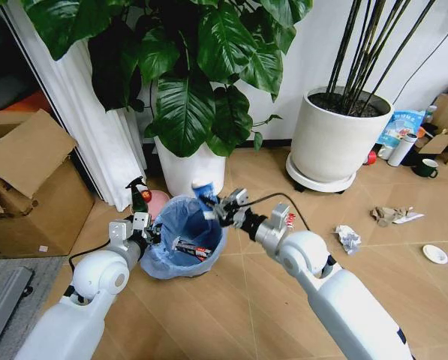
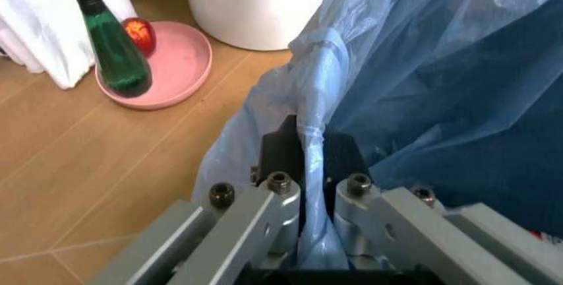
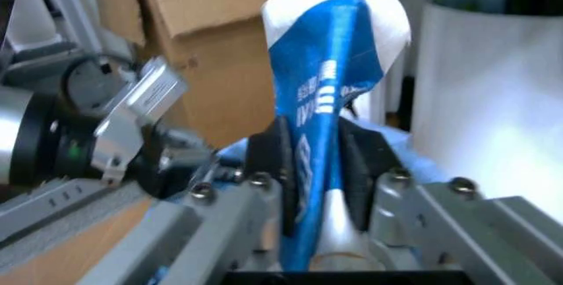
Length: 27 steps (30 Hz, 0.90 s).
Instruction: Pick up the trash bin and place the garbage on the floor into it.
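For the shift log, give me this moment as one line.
left gripper: shut on trash bin rim | right gripper: holding blue-white wrapper above bin | crumpled paper on floor

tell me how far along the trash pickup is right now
Partway. The left end effector is clamped on the trash bin rim, and some wrappers already lie inside. The right end effector holds a blue-white wrapper over the bin, not yet released. Left on the floor: crumpled white paper, brown paper and a white disc.
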Available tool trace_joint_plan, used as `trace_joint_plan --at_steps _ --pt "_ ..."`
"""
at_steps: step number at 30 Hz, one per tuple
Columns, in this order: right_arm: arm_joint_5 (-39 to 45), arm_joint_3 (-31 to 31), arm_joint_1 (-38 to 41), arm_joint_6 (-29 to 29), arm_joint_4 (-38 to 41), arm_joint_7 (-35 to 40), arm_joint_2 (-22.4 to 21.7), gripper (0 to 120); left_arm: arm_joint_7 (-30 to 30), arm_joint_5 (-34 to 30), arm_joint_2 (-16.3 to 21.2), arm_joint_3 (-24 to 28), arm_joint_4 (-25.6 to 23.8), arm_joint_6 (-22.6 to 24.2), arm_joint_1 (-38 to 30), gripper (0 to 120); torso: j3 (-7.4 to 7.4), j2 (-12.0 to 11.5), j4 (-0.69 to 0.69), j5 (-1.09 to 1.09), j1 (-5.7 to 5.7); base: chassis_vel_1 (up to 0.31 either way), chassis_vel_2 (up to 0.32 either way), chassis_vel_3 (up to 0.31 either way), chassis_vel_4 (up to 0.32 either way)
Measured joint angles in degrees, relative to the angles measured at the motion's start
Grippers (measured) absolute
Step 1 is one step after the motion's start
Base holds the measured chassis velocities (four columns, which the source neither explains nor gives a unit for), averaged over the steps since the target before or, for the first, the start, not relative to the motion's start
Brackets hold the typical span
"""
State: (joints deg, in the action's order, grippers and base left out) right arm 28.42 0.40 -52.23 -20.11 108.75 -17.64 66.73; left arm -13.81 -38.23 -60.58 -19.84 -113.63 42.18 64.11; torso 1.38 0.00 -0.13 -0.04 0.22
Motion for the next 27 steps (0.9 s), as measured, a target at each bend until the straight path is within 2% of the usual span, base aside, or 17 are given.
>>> trace_joint_plan --at_steps 2,6,7,10,11,15,16,19,20,23,27 --pt "-0.14 -0.58 0.16 -0.11 -0.17 0.07 0.24 21 -0.14 0.00 -0.02 0.12 0.00 0.00 -0.10 0 0.00 0.00 0.00 0.00 0.00 0.000 0.000 0.000 0.000" --pt "-0.48 -1.84 0.61 -0.19 -0.68 0.28 0.97 39 -0.35 0.02 -0.05 0.23 -0.01 0.00 -0.33 0 0.00 0.00 0.01 0.00 0.00 0.000 0.000 0.000 0.000" --pt "-0.48 -1.84 0.61 -0.19 -0.68 0.28 0.97 39 -0.35 0.02 -0.05 0.23 -0.01 0.00 -0.33 0 0.00 0.00 0.01 0.00 0.00 0.000 0.000 0.000 0.000" --pt "-0.70 -1.99 0.67 -0.07 -0.69 0.29 0.85 55 -0.36 0.03 -0.19 0.22 -0.01 0.00 -0.44 0 0.00 0.00 0.01 0.00 0.00 0.000 0.000 0.000 0.000" --pt "-0.70 -1.99 0.67 -0.07 -0.69 0.29 0.85 55 -0.36 0.03 -0.19 0.22 -0.01 0.00 -0.44 0 0.00 0.00 0.01 0.00 0.00 0.000 0.000 0.000 0.000" --pt "-0.74 -0.93 0.66 0.80 -0.36 1.72 1.31 73 -0.39 0.10 -0.35 0.09 -0.01 0.00 -0.66 0 0.00 0.00 0.00 0.00 0.00 0.000 0.000 0.000 0.000" --pt "-0.74 -0.93 0.66 0.80 -0.36 1.72 1.31 73 -0.39 0.10 -0.35 0.09 -0.01 0.00 -0.66 0 0.00 0.00 0.00 0.00 0.00 0.000 0.000 0.000 0.000" --pt "-0.53 1.43 0.28 0.23 0.24 8.58 2.21 88 -0.41 0.37 -0.48 -0.60 -0.19 -0.01 -0.39 0 0.00 0.00 0.01 0.00 0.00 0.000 0.000 0.000 0.000" --pt "-0.53 1.43 0.28 0.23 0.24 8.58 2.21 88 -0.41 0.37 -0.48 -0.60 -0.19 -0.01 -0.39 0 0.00 0.00 0.01 0.00 0.00 0.000 0.000 0.000 0.000" --pt "-0.98 4.86 -1.24 1.56 -0.56 12.46 2.01 98 -0.30 1.18 -0.50 -1.40 -1.03 -0.02 0.57 0 0.00 0.00 0.01 0.00 0.00 0.000 0.000 0.000 0.000" --pt "-2.54 9.39 -3.73 3.39 -2.26 11.65 1.76 100 -0.21 1.58 -0.45 -1.88 -1.73 -0.02 1.47 0 0.00 0.00 0.00 0.00 0.00 0.000 0.000 0.000 0.000"
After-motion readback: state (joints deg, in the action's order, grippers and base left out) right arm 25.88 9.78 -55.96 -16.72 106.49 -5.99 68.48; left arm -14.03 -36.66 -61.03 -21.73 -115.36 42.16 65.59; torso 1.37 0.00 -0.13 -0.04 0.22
